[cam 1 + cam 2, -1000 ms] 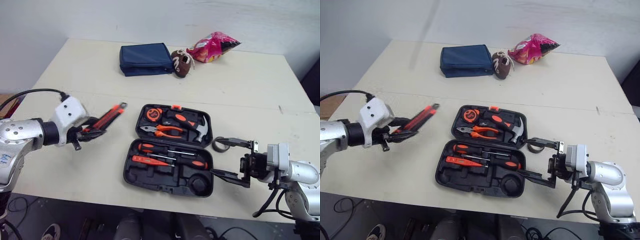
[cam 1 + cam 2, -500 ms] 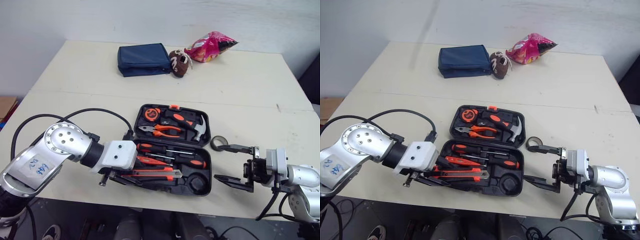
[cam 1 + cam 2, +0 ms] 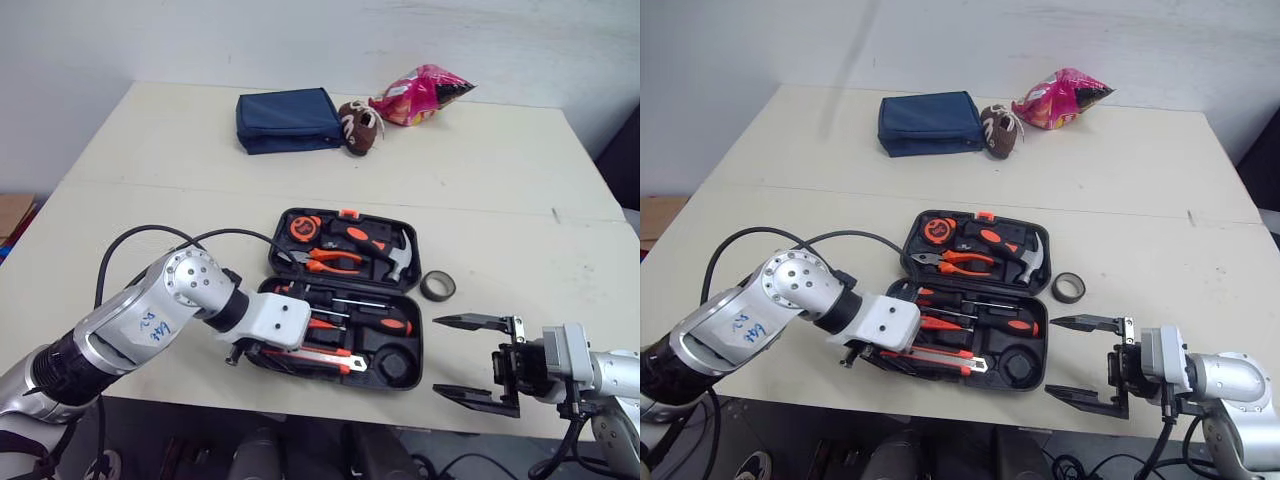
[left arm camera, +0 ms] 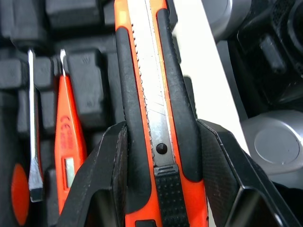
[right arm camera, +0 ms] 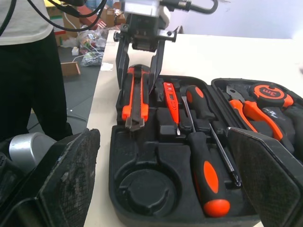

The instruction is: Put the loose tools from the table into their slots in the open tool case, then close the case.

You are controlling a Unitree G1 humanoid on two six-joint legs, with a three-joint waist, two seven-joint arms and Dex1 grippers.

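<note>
- One loose tool is in my left fingers [image 4: 111, 161]: they are closed on the black-and-orange utility knife [image 4: 151, 71], one pad on each long side. They hold it along the lower edge of the open tool case [image 5: 156, 137], at the lower centre of the frame. The knife lies low over the long slot there, and I cannot tell whether it is seated.
- Three tools fill the upper half of the case: the tape measure [image 3: 303, 228] at its left, the pliers [image 3: 330, 262] below that, and the hammer [image 3: 385, 250] at its right.
- Several more sit in the lower half, just above the knife: two screwdrivers [image 3: 380, 322] and an orange tester [image 5: 171, 101]. The round recess [image 3: 398, 368] in its lower right corner is bare.
- One roll of tape [image 3: 437, 285] lies loose on the bench [image 3: 150, 200], just right of the case. I judge it belongs in that round recess.
- Nothing is in my right fingers [image 3: 475, 321] at the lower right of the frame. They are spread wide, to the right of the case and below the tape.
- Two steps remain after the knife, by my reckoning: the tape goes into the case, then the lid comes shut. Most of the job looks done.
</note>
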